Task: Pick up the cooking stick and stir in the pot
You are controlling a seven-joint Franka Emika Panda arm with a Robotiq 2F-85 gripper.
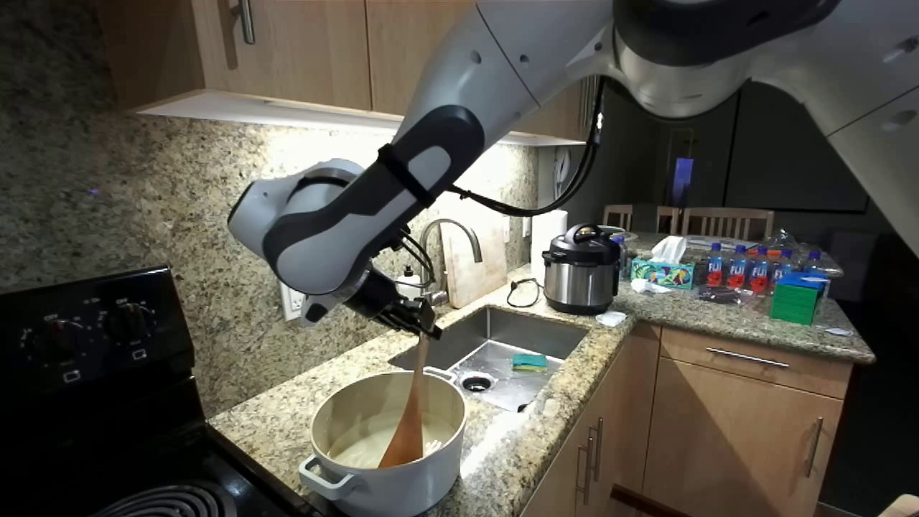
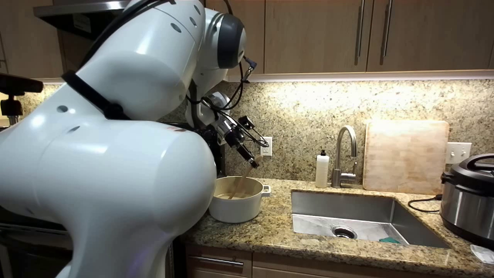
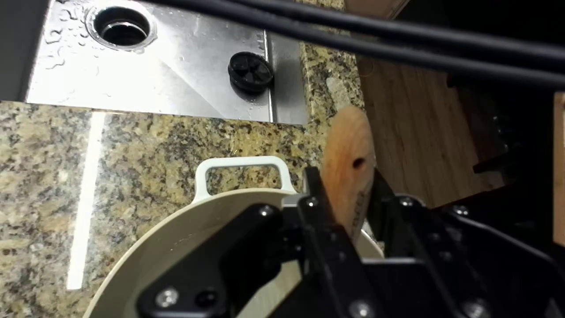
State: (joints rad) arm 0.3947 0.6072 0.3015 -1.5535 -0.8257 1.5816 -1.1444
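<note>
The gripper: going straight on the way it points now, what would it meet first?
Most likely the rim of the pot, near its sink-side handle: both exterior views show the gripper slanting down toward the sink. Depth is unclear; it might enter the sink.

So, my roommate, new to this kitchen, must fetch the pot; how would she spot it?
Start at the sink; on the counter between it and the black stove stands the pot, round, pale and two-handled. Unlike the dark-lidded steel cooker beyond the sink, it is open, with a wooden cooking stick slanting out.
</note>
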